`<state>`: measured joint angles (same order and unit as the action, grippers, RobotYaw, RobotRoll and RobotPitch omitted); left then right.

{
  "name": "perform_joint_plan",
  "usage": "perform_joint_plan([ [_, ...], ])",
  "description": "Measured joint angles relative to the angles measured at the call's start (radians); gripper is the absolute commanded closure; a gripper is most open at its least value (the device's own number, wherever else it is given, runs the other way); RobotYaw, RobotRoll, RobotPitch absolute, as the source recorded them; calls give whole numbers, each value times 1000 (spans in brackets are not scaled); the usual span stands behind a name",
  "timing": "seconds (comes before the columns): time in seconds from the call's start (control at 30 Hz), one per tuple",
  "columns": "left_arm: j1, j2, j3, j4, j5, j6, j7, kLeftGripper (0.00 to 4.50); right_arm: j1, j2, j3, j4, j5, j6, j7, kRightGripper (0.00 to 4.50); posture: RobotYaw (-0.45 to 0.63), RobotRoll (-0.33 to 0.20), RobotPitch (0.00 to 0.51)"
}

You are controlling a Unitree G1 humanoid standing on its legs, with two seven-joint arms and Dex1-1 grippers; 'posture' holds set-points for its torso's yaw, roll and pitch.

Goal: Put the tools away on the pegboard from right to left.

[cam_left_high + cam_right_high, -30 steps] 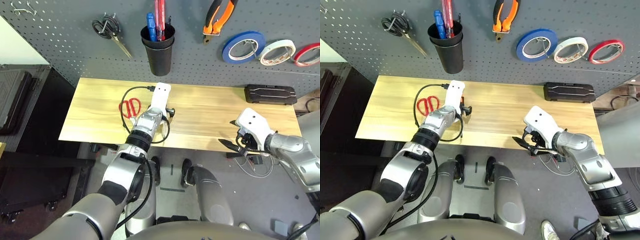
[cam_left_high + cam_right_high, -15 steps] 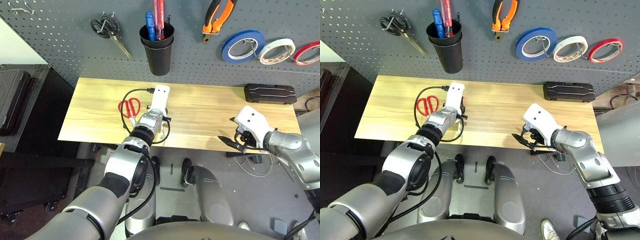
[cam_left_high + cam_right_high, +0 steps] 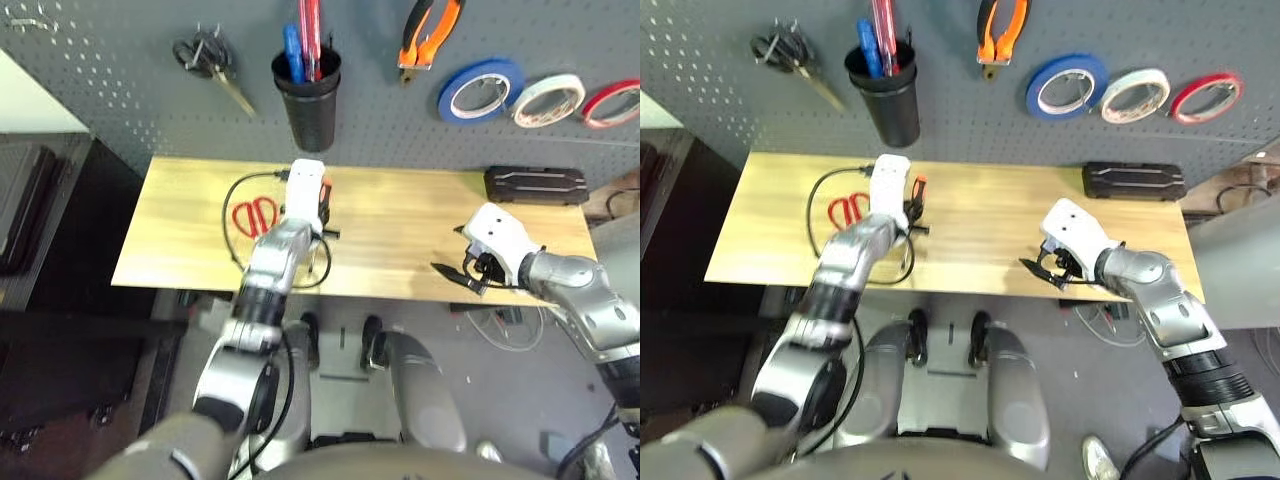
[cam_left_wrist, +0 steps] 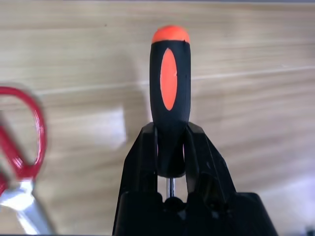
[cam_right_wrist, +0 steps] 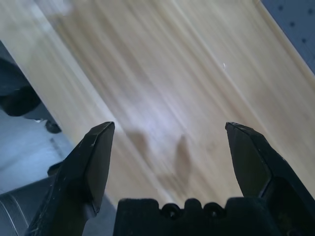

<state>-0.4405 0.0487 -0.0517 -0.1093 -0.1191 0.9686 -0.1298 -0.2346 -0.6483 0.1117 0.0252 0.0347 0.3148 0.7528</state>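
Lifted off the table [image 3: 400, 235] since a second ago, my left gripper [image 4: 170, 152] clamps the screwdriver [image 4: 170, 98] by its handle. Red scissors [image 3: 256, 214] lie at nine o'clock of it. My right gripper [image 5: 170, 162] gapes wide, holding nothing, over the table's near edge.

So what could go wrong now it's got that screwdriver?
The left pincer grips the screwdriver only near the lower end of its handle, so it might tilt or slip on the way up. The black cup on the pegboard already holds tools, so the tip could catch. The red-handled scissors lie close by and could get nudged.
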Motion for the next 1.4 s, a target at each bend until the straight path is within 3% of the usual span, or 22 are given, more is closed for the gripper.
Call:
perform_joint_plan([
  [0.2,135,132,36,-337,-86,51,-104,3893,-78,40,6,127,-7,-85,13,0,245,0,203],
  [0.43,258,111,178,-540,-179,-97,-130,3893,-157,93,-12,218,35,-147,40,0,305,0,166],
  [0.67,267,111,284,-715,-332,-163,-134,3893,-176,107,-60,218,122,-178,90,0,309,0,140],
  [1.07,-91,178,376,-674,-510,-155,-12,3893,-147,26,-193,-25,330,-63,182,0,225,0,121],
  [1.4,-306,167,322,-444,-479,-241,61,3893,-103,-101,-303,-144,496,134,218,0,143,0,122],
])
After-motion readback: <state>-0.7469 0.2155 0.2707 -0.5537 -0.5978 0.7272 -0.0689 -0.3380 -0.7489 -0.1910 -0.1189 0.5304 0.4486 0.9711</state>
